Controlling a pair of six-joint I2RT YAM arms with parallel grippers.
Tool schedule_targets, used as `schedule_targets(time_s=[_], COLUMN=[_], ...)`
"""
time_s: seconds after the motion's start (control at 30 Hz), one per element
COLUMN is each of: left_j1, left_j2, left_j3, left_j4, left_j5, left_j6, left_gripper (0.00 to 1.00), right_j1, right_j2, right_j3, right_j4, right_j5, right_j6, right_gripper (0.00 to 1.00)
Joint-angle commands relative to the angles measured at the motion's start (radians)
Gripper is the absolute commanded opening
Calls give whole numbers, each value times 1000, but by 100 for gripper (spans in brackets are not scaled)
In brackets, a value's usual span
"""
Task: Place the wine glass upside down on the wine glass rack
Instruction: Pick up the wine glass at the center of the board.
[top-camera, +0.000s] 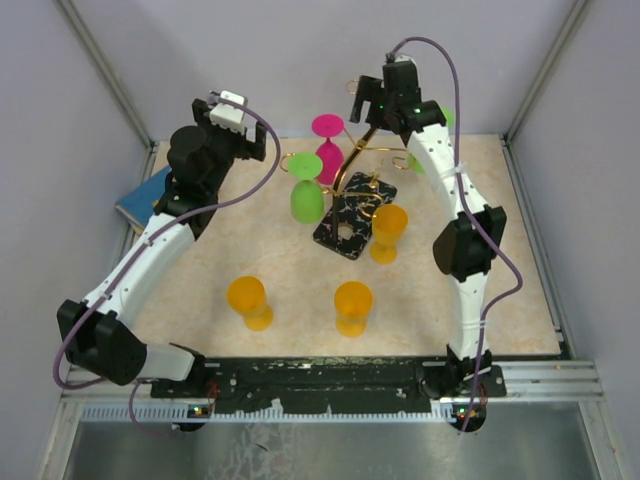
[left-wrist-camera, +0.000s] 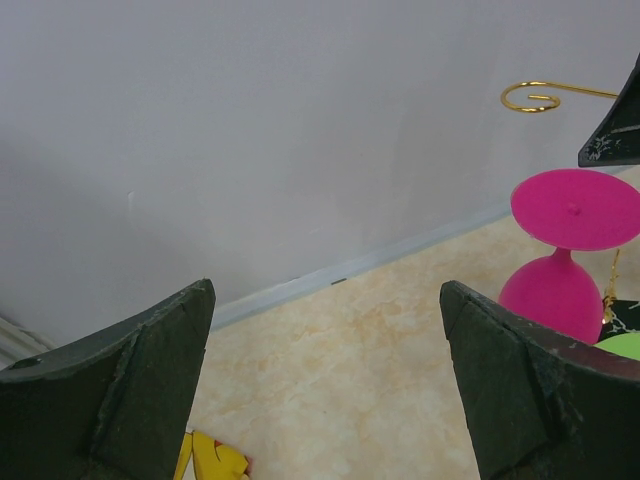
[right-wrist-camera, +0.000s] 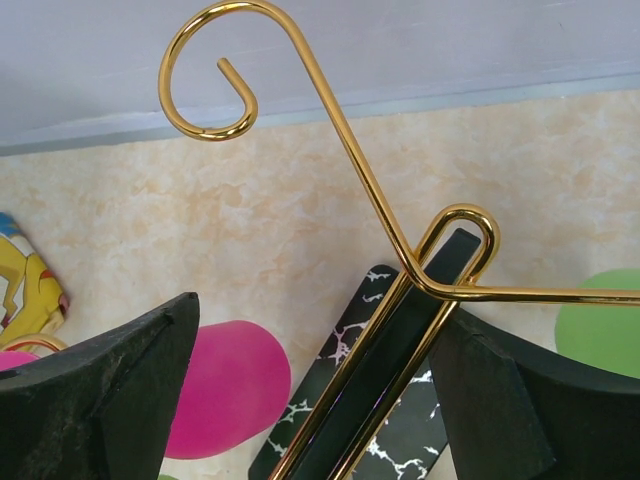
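1. Top cam: I look down from above/behind the arm bases (top-camera: 450, 380), whole table (top-camera: 290, 270).
2. L wrist: high, faces back wall (left-wrist-camera: 300, 120).
3. R wrist: v. close on rack (right-wrist-camera: 360, 165); both wrists share pink glass (left-wrist-camera: 572, 210).

Rack (top-camera: 352, 190) is boxed in: pink glass (top-camera: 328, 150) and green glass (top-camera: 305, 195) crowd its left, orange glass (top-camera: 388, 232) just beside its right, two more orange glasses (top-camera: 248, 300) in front. Its wire sits inside the wide-open right claw (right-wrist-camera: 315, 340). Counter (top-camera: 260, 240) further left is open.
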Motion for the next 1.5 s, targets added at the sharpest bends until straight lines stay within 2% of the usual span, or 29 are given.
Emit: schedule_targets(time_s=[0.0, 0.47, 0.53, 0.8, 1.27, 1.37, 1.47], left_j1=[-1, -2, -2, -2, -1, -1, -2], left_j2=[4, 10, 11, 28, 61, 57, 52], left_j3=[37, 34, 34, 33, 37, 33, 32], left_j4=[40, 56, 59, 67, 69, 53, -12], left_j5=[-10, -8, -8, -3, 17, 58, 179], left_j6=[-2, -27, -31, -45, -44, -32, 24], left_gripper=[99, 99, 99, 99, 99, 99, 99], right_j1=[0, 22, 21, -18, -21, -22, -21], right_j2=[15, 21, 11, -131, -264, -276, -308], right_j3=[60, 39, 37, -125, -218, -195, -205], right_j4=[89, 168, 145, 110, 108, 84, 77], right_j5=[-80, -166, -143, -55, -41, -42, -33], right_j6=[-15, -34, -56, -68, -83, -84, -87], right_gripper=[91, 91, 91, 92, 94, 94, 94])
